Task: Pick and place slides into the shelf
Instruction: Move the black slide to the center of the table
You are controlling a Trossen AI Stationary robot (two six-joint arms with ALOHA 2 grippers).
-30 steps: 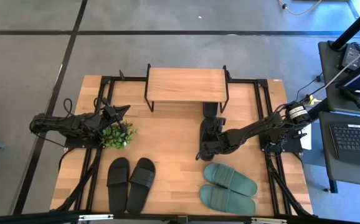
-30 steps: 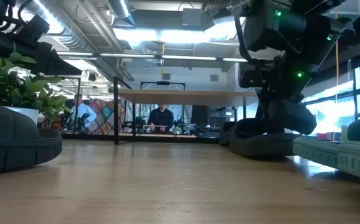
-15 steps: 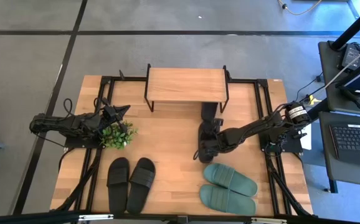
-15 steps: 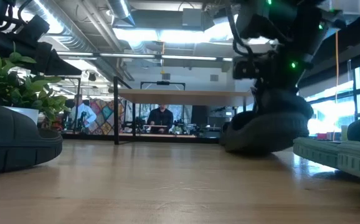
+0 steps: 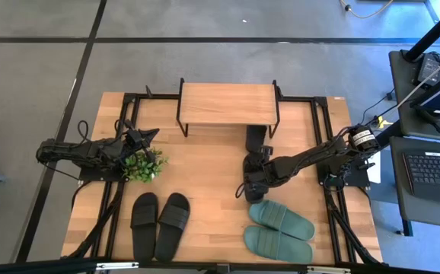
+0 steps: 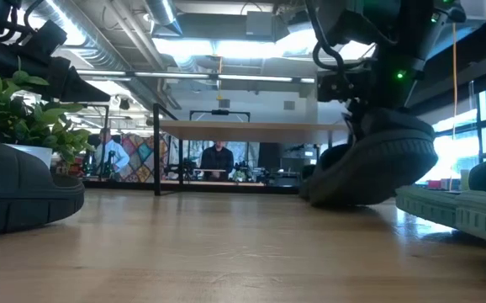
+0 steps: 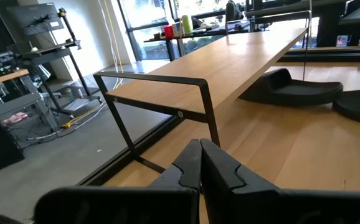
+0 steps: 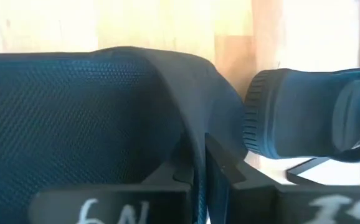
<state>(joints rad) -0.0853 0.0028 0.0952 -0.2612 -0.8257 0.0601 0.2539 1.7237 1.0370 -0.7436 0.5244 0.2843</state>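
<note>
My right gripper [image 5: 255, 178] is shut on a matte black slide [image 6: 369, 168] in the middle of the table, right of centre and in front of the shelf [image 5: 227, 104]. A second black slide [image 5: 256, 137] lies flat by the shelf's right legs. Another black pair [image 5: 159, 221] lies side by side near the table's near edge, and the sage-green pair [image 5: 281, 230] lies to its right. My left gripper [image 7: 200, 163] is shut and empty. It hangs over the table's left side, beside the small plant [image 5: 144, 164]. My right gripper pinches the black slide's wide strap at its edge [image 8: 192, 146] between the two fingers, coming from above. The slide sits tilted: one end [image 6: 419, 151] is raised, and the other end [image 6: 319, 195] is low at the table top.
A small potted plant [image 6: 24, 118] stands near my left gripper. The green pair [image 6: 470, 210] lies close to the held slide, on its near side. The second black slide [image 8: 311, 121] shows beyond the held one. People sit in the room behind the table [image 6: 218, 158].
My right gripper has shifted a little. The black slide, which lay flat, has tipped up: one end is lifted while the other stays low at the table.
</note>
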